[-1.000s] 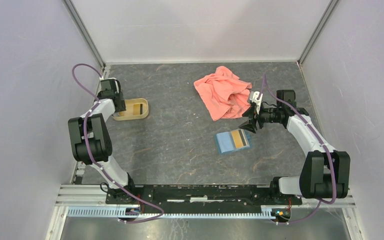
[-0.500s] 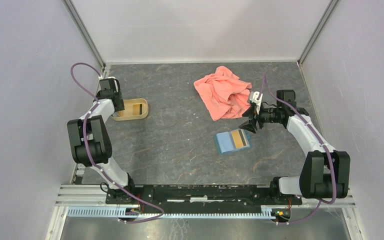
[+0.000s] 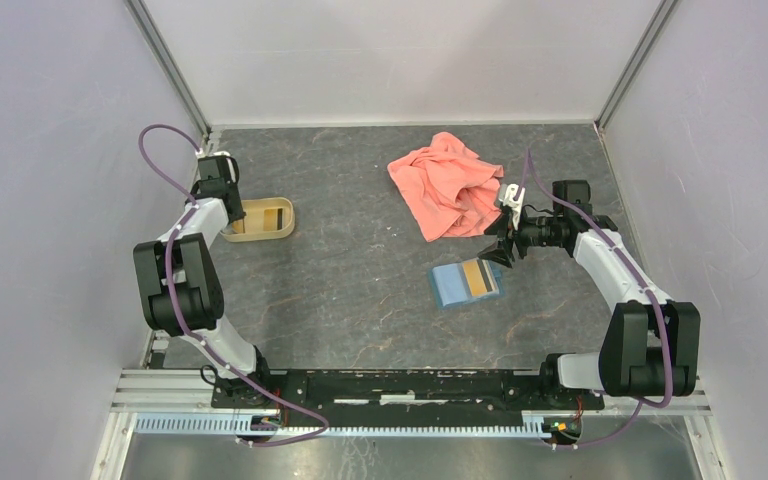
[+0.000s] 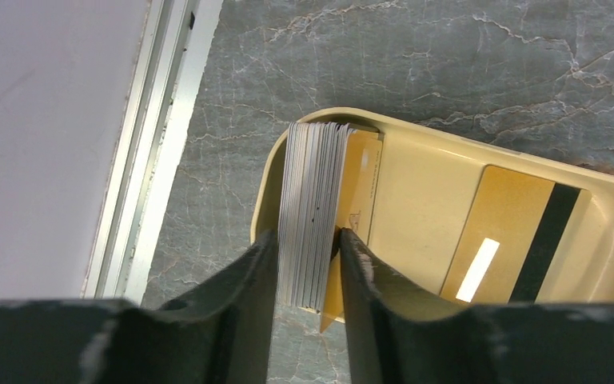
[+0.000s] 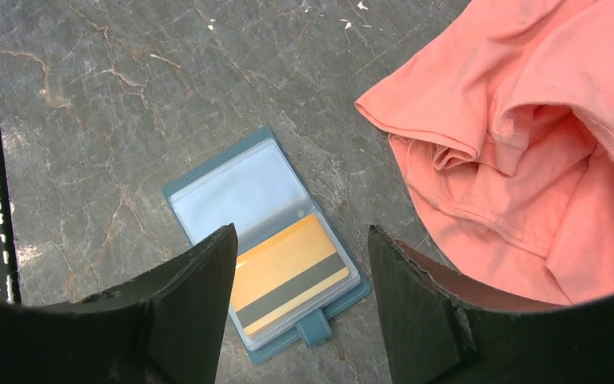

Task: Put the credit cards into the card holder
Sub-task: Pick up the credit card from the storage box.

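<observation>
L gripper (image 4: 308,240) clamped on card stack (image 4: 313,192) in tray (image 4: 416,192) (far-left corner), barely shifted: lift not begun. R gripper (image 5: 301,236) spread above holder (image 5: 232,192), one card (image 5: 288,272) in.

High overhead view shares tray (image 3: 260,236) and card holder (image 3: 449,286) with close, downward wrist views.
</observation>
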Robot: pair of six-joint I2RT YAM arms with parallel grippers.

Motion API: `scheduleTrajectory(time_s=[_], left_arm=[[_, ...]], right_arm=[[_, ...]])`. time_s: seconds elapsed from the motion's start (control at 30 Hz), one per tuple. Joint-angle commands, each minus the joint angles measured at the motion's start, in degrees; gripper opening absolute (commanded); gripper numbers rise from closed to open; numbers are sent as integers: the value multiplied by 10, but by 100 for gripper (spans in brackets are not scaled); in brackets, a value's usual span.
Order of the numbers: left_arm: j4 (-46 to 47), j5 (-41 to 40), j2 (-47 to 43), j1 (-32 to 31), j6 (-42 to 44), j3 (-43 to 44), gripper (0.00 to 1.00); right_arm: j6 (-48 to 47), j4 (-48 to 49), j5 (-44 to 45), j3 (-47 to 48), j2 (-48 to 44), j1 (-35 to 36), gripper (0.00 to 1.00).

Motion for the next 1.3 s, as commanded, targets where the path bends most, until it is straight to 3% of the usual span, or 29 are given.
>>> scheduleTrajectory(time_s=[0.0,0.63,1.1,1.27], left_arm=[[4,7,-24,3,-21,20,35],[1,35,-32,3,-24,22,9],[2,67,-52,3,-32,22,2],[0,108,-100,3,-53,15,2]], right_arm=[[-11,0,-1,11,1,2,68],[-12,-1,3,11,2,1,67],[-12,-2,5,11,3,2,67],[-12,-1,7,11,4,16,67]])
